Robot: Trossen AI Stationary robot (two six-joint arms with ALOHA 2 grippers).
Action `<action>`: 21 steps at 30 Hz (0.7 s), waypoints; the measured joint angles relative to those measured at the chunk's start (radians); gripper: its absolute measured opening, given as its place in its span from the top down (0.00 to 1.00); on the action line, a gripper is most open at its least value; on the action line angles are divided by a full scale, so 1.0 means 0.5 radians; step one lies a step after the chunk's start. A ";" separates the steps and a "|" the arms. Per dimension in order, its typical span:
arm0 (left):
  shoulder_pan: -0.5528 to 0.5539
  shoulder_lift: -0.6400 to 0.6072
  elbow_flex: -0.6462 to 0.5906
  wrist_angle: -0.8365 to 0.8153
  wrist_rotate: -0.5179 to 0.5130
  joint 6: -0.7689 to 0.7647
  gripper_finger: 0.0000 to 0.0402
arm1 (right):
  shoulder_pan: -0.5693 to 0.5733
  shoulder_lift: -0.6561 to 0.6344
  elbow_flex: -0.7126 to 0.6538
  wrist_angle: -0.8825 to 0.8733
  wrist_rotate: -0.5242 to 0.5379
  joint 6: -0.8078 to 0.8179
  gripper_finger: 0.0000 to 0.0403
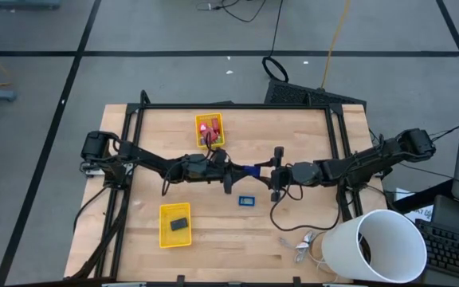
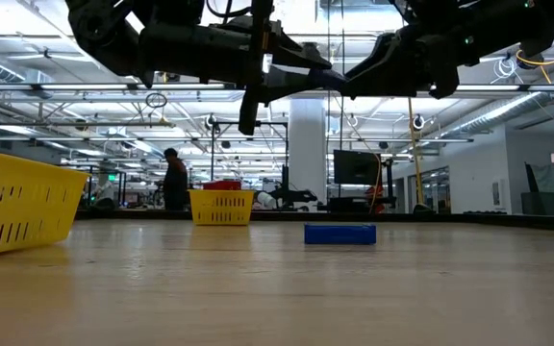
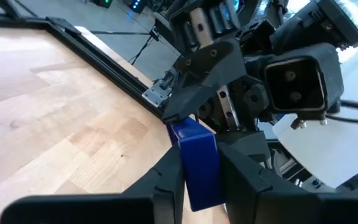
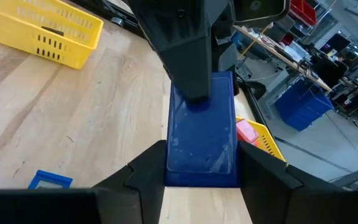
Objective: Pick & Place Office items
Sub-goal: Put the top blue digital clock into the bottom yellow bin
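Above the counter (image 1: 293, 135) centre: blue block (image 1: 249, 171), largely hidden, clamped at opposite ends by left gripper (image 1: 233, 170) and right gripper (image 1: 268, 171). Second blue block (image 1: 247, 200) lay below. Yellow trays' contents indistinct.

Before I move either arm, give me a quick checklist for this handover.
1. Left hand shut on blue block: ok.
2. Right hand let go of the block: not ok, it grips it too.
3. Block held above the table: ok.
4. Spare blue piece lying apart from both hands: ok.
5. Room left in the tray with red pieces: cannot tell.
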 joint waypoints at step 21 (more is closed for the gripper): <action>-0.080 -0.514 -0.002 -0.837 0.159 0.474 0.85 | -0.001 -0.342 -0.004 -0.335 -0.018 0.619 0.54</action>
